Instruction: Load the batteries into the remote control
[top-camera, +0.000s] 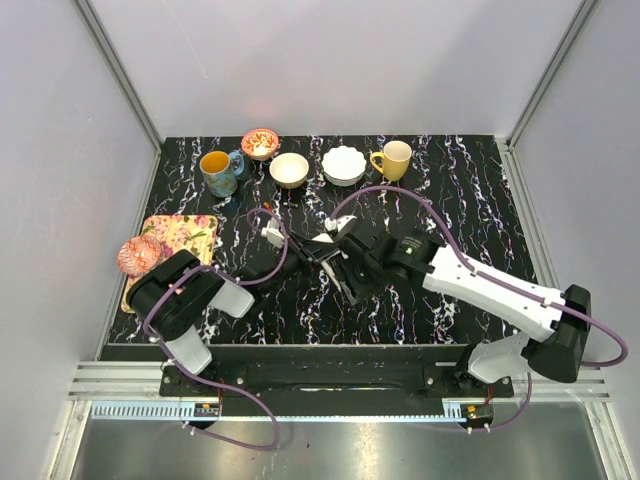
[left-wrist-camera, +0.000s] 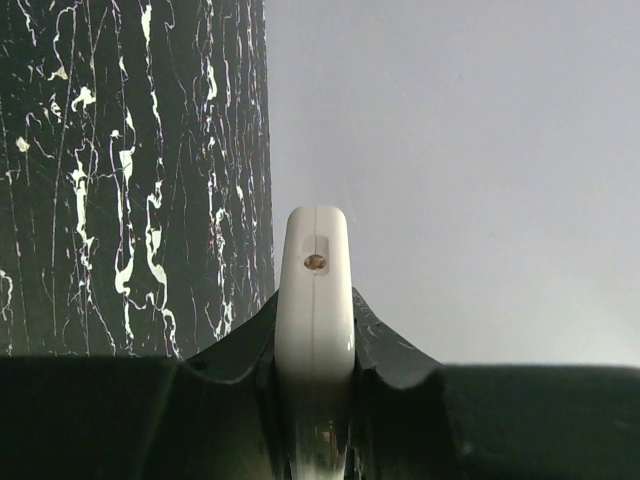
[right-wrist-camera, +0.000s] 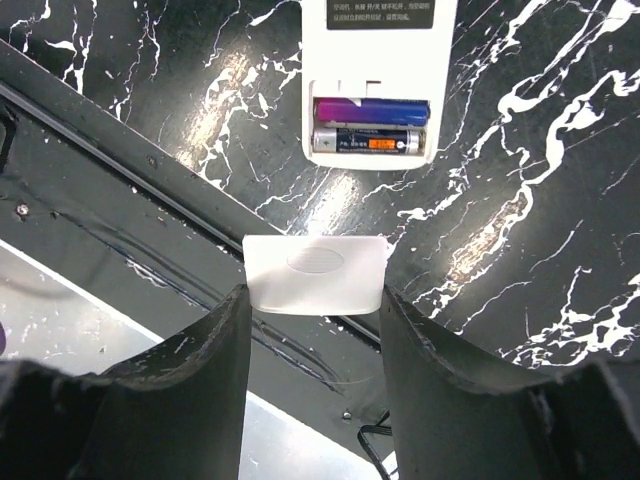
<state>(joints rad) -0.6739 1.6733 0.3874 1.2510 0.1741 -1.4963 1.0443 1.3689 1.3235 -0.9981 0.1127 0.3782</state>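
- The left gripper (left-wrist-camera: 315, 330) is clamped tight on the remote control (left-wrist-camera: 314, 280), held edge-on at the middle of the black marbled table (top-camera: 480, 200).
- The remote's white back shows an open compartment (right-wrist-camera: 369, 125) with two batteries (right-wrist-camera: 368, 143) lying side by side.
- The right gripper (right-wrist-camera: 315, 305) pinches the white battery cover (right-wrist-camera: 315, 270), just near of the remote.

Remote control (right-wrist-camera: 378, 70): you have its white back facing the right wrist camera, with the battery compartment open. Two batteries (right-wrist-camera: 368, 127) are seated side by side across the body, one blue-purple and one black with an orange label. The left pincer (left-wrist-camera: 315, 335) clamps the remote edge-on. The white battery cover (right-wrist-camera: 315, 272) is detached and gripped in the right pincer (right-wrist-camera: 315, 296), near the compartment but apart from it.
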